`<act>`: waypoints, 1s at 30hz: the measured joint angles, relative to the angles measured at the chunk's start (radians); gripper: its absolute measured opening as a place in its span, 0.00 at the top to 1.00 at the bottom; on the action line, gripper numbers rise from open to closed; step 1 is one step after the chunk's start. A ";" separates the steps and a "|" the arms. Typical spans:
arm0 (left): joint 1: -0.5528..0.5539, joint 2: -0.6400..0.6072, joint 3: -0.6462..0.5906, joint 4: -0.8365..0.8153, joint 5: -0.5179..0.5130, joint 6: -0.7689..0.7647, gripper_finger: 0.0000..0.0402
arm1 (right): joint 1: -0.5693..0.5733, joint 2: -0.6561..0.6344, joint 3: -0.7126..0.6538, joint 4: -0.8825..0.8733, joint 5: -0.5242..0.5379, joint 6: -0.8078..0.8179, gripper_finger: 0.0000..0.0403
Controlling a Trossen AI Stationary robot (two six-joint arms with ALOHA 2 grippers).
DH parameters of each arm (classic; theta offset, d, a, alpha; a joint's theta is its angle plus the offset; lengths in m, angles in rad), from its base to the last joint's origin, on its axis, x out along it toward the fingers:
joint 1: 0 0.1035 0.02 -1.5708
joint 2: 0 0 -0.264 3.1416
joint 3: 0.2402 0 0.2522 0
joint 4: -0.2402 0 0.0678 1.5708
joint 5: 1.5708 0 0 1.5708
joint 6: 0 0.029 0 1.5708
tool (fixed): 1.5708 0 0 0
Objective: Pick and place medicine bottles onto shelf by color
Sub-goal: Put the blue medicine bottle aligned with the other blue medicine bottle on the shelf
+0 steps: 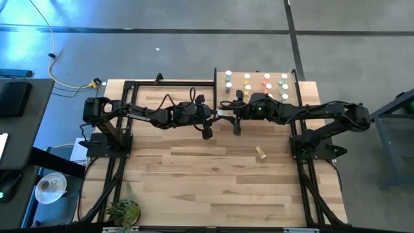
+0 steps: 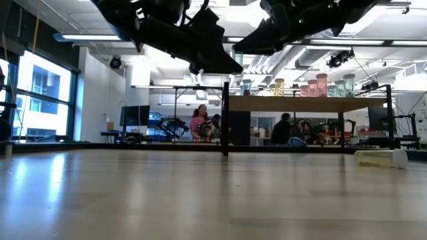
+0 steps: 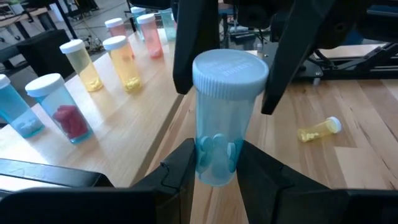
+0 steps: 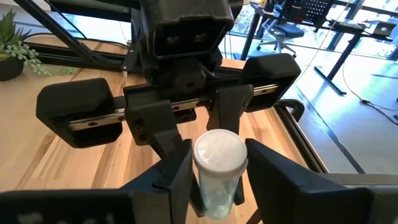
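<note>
Held bottle (image 3: 222,118): pale blue body, blue-white cap, blue pills. Shelf (image 3: 118,118): pale wood. Shelf bottles (image 3: 102,62): blue, yellow, pink-red bodies, white caps. Lying bottle (image 3: 319,129): yellow, white cap. Tabletop (image 1: 194,175): striped light planks. Grippers black: left (image 3: 214,168), right (image 4: 214,168).

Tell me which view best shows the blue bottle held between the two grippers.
The left wrist view: the blue bottle stands in the middle of the frame, white cap and pills visible. The right wrist view shows mostly its cap. The high and low views hide it among the arms.
</note>
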 joint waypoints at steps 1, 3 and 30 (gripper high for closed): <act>0.000 0.000 0.000 0.000 0.000 0.000 0.77 | 0.000 0.000 0.000 0.000 0.000 0.000 0.68; 0.000 0.000 0.000 0.000 0.000 0.000 0.77 | 0.000 0.000 0.000 0.000 0.000 0.000 0.71; 0.000 0.000 0.000 0.016 0.000 -0.003 0.52 | -0.001 -0.057 -0.001 -0.033 0.068 0.000 0.76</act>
